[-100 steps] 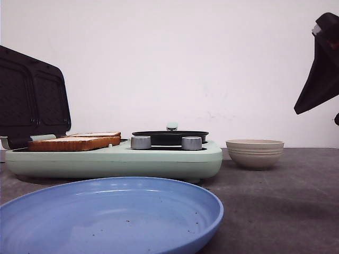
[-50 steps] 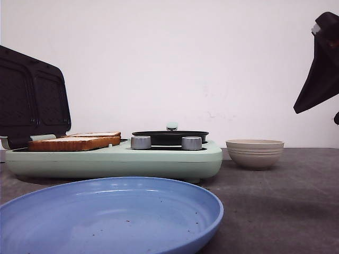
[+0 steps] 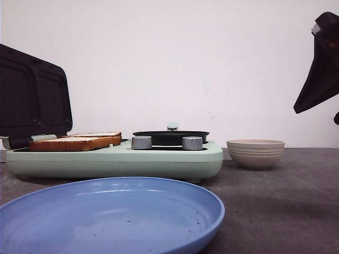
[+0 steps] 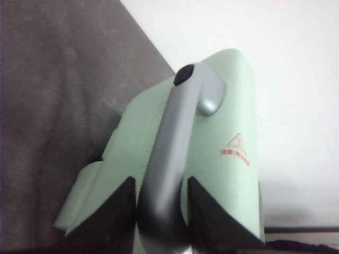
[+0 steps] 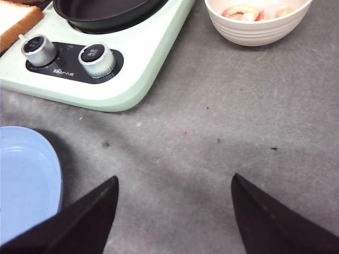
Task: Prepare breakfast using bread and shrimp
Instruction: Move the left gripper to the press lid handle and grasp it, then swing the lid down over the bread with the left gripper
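Note:
Two slices of bread (image 3: 74, 142) lie side by side on the left plate of the green breakfast maker (image 3: 116, 161); one corner shows in the right wrist view (image 5: 13, 18). The shrimp (image 5: 241, 10) lie in a beige bowl (image 3: 255, 153) to the right of the maker. The maker's lid (image 3: 32, 100) stands open. My left gripper (image 4: 160, 181) is shut on the lid's grey handle (image 4: 177, 137). My right gripper (image 5: 175, 180) is open and empty above the grey table, in front of the bowl; its arm (image 3: 320, 74) shows at the upper right.
A black pan (image 3: 170, 137) sits on the maker's right half, behind two silver knobs (image 5: 97, 60). A large blue plate (image 3: 111, 217) lies at the table's front, left of my right gripper (image 5: 24, 180). A white wall stands behind.
The lid and maker have shifted very slightly to the right. The right arm has not moved.

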Motion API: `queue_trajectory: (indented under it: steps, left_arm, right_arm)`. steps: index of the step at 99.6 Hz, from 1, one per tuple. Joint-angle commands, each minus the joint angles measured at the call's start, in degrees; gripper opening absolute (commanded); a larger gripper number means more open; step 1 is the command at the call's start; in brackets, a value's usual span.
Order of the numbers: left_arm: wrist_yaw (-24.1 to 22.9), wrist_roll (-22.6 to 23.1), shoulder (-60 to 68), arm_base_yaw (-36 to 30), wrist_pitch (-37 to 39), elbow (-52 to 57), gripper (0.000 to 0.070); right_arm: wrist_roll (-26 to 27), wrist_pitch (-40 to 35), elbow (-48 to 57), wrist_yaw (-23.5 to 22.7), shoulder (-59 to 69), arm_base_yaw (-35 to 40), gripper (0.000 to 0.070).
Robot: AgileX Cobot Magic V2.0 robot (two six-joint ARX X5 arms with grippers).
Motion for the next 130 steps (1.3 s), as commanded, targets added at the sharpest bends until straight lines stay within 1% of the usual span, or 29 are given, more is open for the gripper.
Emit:
queue_trajectory:
  steps: [1,25,32,41,66,84,97,107,130]
  left_arm:
    - [0.5,3.1,1.3,-1.6,-0.4,0.4,0.0001]
    - [-0.2,4.9,1.3,-5.3,-1.0,0.4,0.0001]
    - [-0.5,6.4,1.3,-6.7,-1.7,0.4,0.0001]
    - [-2.1,9.0,1.3,-8.6,-3.7,0.4,0.0001]
    - [-10.3,18.0,1.3,-15.5,-10.4,0.4,0.0001]
    - [-16.8,22.1,1.3,-20.9,-12.9,0.4,0.0001]
    - [-21.8,24.0,1.7,-24.9,-13.4,0.4,0.0001]
    - [-24.1,24.3,2.5,-27.3,-13.4,0.4,0.0001]
    - [-24.6,25.0,7.3,-31.7,-13.4,0.4,0.0001]
  right_arm:
    - [1.2,0.6,-0.1,0.0,0.2,0.3,0.0415]
    - [1.5,0.5,-0.1,0.0,0.2,0.3,0.0415]
    - [1.6,0.5,-0.1,0.0,0.2,0.3,0.0415]
    - [1.7,0.5,-0.1,0.0,0.2,0.3,0.0415]
    - [2.8,0.5,-0.1,0.0,0.2,0.3,0.0415]
    - [2.9,0.5,-0.1,0.0,0.2,0.3,0.0415]
    - [3.1,0.5,-0.1,-0.1,0.2,0.3,0.0415]
    - [3.1,0.5,-0.1,-0.1,0.2,0.3,0.0415]
    - [3.1,-0.2,-0.1,-0.1,0.2,0.3,0.0415]
